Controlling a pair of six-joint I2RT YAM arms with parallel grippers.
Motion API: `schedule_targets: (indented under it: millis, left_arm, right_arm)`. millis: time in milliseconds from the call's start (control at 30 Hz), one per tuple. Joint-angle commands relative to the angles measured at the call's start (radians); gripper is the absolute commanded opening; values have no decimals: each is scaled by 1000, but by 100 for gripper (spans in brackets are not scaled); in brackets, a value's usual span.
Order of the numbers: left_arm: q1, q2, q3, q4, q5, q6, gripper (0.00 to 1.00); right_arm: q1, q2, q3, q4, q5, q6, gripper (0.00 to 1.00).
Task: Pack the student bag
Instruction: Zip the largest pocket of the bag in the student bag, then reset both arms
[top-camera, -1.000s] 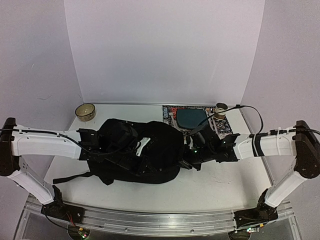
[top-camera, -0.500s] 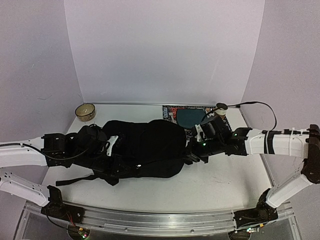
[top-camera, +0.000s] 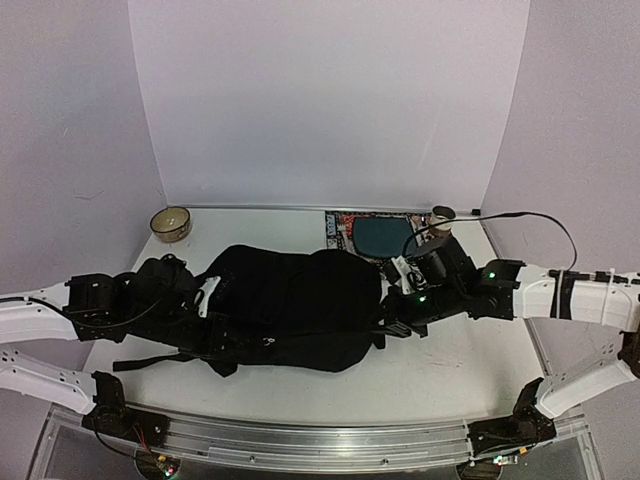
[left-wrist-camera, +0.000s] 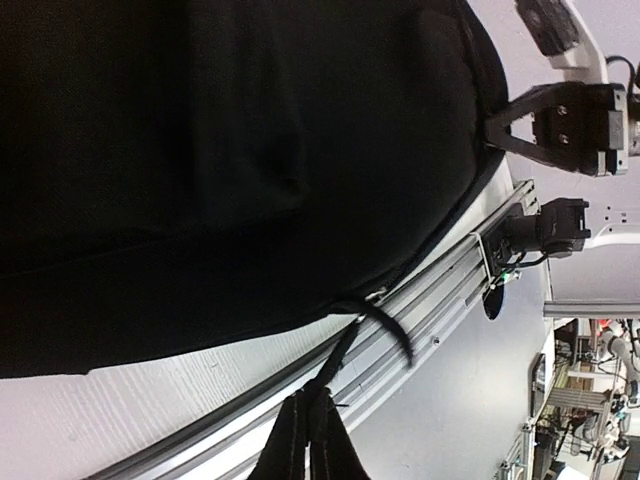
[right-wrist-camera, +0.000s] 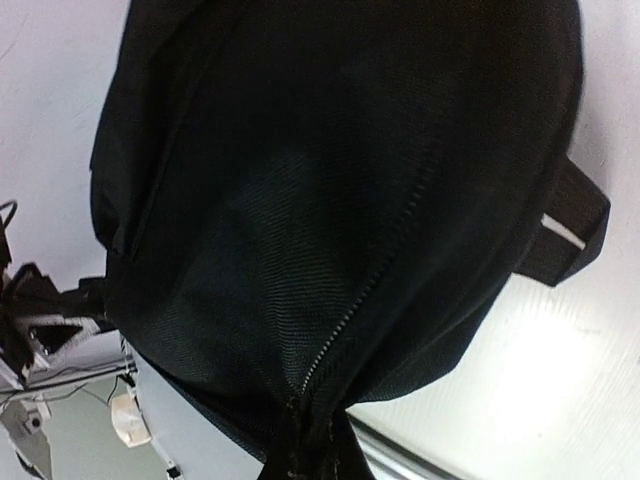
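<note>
You have the white table (top-camera: 460, 375), and across its middle the student bag (top-camera: 300, 300) lies flat, its long side running from 9 o'clock to 3 o'clock. At the bag's 9 o'clock end, the left gripper (left-wrist-camera: 312, 410) has its fingers pressed together on the thin black pull cord of the bag's zipper. At the 3 o'clock end, the right gripper (right-wrist-camera: 305, 440) is clamped on the zipper seam (right-wrist-camera: 370, 290). A plate (top-camera: 375, 235) lies at 1 o'clock, just beyond the bag. A bowl (top-camera: 171, 223) stands at 10 o'clock, and a cup (top-camera: 441, 220) stands beside the plate.
</note>
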Motion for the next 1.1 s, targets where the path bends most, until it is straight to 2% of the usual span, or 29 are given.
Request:
schedule_targets:
  millis: [0,100,300,367,433,600,767,967,1067]
  left_arm:
    - [8,-12,58,-159,-108,14,12]
    - [8,44,102,-138,-146,47,31]
    - [19,96,189,-59,-267,141,66]
    - [58,98,206,-33,-311,182,77]
    - [141,97,224,-2,-292,232,86]
    - [385,101,255,82,-234,335,99]
    - [602,76,263,127,-247,380,99]
    - [831,-96,177,147,-302,391,100]
    - [852,-209,142,133,-375,405,100]
  right_arm:
    - [-31,-78,-1,-227,138,-105,22]
    - [-30,-69,57,-258,214,-175,45]
    - [-38,-58,164,-307,437,-320,78]
    - [-53,-57,185,-310,528,-385,91]
    - [-80,-49,207,-303,607,-439,97]
    - [-201,0,232,-185,673,-570,98]
    - [-346,-13,208,-66,704,-654,98]
    - [-510,-161,134,-63,761,-695,98]
    - [-533,-293,72,-63,838,-744,98]
